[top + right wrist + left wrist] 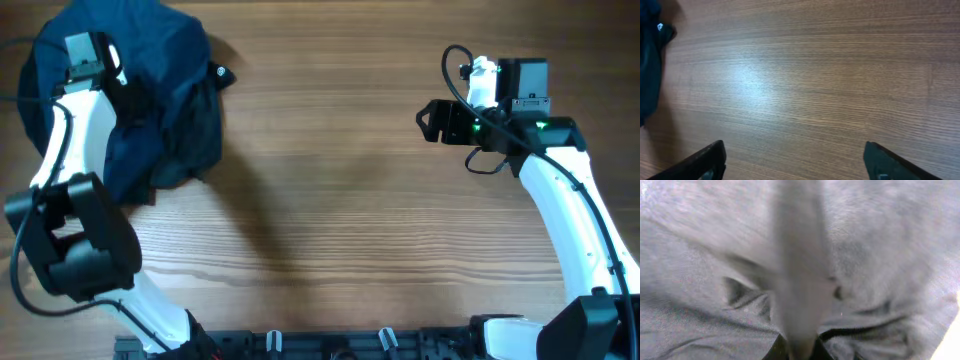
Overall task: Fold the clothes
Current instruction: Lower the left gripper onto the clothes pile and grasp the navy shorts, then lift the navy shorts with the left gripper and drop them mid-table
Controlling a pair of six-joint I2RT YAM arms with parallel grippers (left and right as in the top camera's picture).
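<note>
At the far left of the table (330, 200), up in its back corner, the dark navy garment (165, 95) lies as a bunched heap, rumpled and with loose folds hanging toward the table's middle. My left arm reaches up along that edge and my left gripper (97, 62) sits down on top of the heap, with cloth around it on every side. From my left wrist camera I see only blurred grey-blue fabric pressed close, with a soft upright ridge of cloth running down the centre and dark creases on either side of it. My own fingers do not show clearly there, but that hand is clenched on the cloth. On the heap's right edge a small dark tab (220, 72) with a pale spot pokes out onto the wood. Past it the table runs bare and brown across the middle. On the right, well apart from the garment, my right gripper (432, 120) hangs over the wood pointing left. Its fingertips (707, 159) are spread wide at the bottom corners of my right wrist view, released and holding nothing. The garment's edge shows at that view's far left.
</note>
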